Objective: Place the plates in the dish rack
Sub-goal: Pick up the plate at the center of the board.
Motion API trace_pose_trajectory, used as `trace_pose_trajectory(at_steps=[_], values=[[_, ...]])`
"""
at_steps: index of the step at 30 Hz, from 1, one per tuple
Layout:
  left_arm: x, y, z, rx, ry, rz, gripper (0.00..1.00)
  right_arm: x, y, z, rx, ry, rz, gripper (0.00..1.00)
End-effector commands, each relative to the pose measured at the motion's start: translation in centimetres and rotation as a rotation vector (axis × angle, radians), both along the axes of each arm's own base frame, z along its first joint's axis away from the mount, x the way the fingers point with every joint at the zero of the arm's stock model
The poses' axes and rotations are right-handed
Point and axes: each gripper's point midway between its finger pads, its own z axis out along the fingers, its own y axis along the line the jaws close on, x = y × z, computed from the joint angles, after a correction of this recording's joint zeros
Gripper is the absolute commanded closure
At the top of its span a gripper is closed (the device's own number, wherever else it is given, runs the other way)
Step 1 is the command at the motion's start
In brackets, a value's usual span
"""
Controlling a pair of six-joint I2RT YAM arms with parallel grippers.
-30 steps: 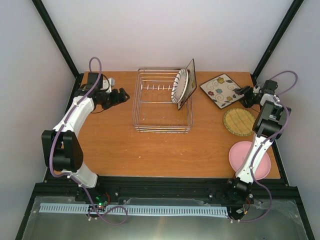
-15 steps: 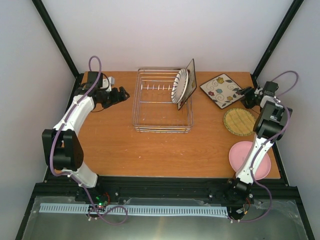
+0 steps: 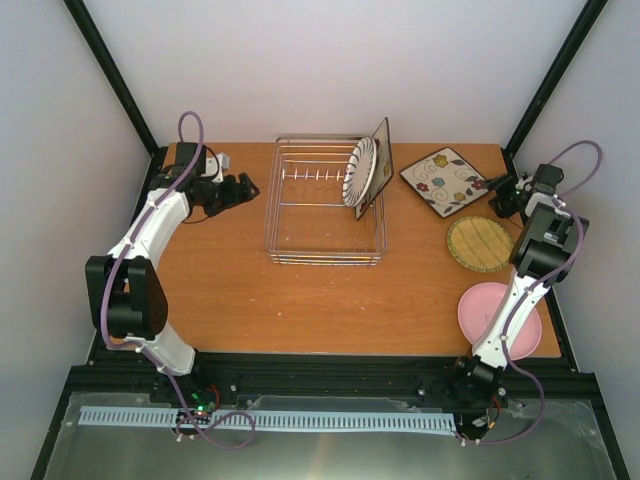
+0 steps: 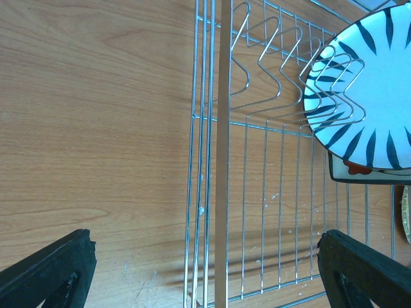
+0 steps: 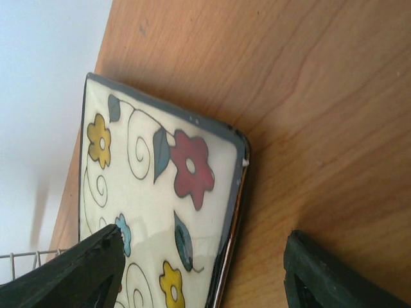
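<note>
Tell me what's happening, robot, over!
Both jaws open, empty. Right jaws by floral plate corner. Striped plate upright in dish rack; tan plate and pink plate on table. Nothing blocking.

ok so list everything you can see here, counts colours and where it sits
dish rack: 1, silver wire, back middle of table
striped plate: 1, black and white, upright in rack's right end
dark-rimmed plate: 1, pale face, upright in rack beside the striped one
floral plate: 1, white, dark rim, flat right of rack
woven plate: 1, tan, flat, nearer than the floral one
pink plate: 1, pink, flat, near right corner
table: 1, brown wood
left fingers: 2, black, open, left of rack
right fingers: 2, black, open, at floral plate's corner
</note>
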Motion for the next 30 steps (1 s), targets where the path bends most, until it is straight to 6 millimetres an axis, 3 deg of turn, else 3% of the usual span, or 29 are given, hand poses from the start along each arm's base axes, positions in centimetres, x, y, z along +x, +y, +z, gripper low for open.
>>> trace_pose_trajectory(at_steps=[1, 6, 16, 25, 30], values=[[0.5, 0.2, 1.6, -0.004, -0.033, 0.007, 0.05, -1.4, -2.7, -5.5, -0.009, 0.137, -0.093, 0.32], [0.3, 0.3, 1.7, -0.002, -0.035, 0.013, 0.05, -0.3, -2.5, -5.6, -0.001, 0.129, -0.085, 0.32], [-0.5, 0.6, 1.7, 0.006, -0.030, 0.032, 0.05, 1.5, 0.5, -6.9, 0.020, 0.163, -0.012, 0.32], [-0.8, 0.7, 2.0, 0.003, -0.036, 0.038, 0.05, -0.4, 2.2, -8.5, 0.028, 0.223, 0.019, 0.32], [-0.8, 0.7, 1.9, 0.001, -0.033, 0.039, 0.05, -1.2, 2.6, -9.1, 0.037, 0.232, 0.023, 0.40]])
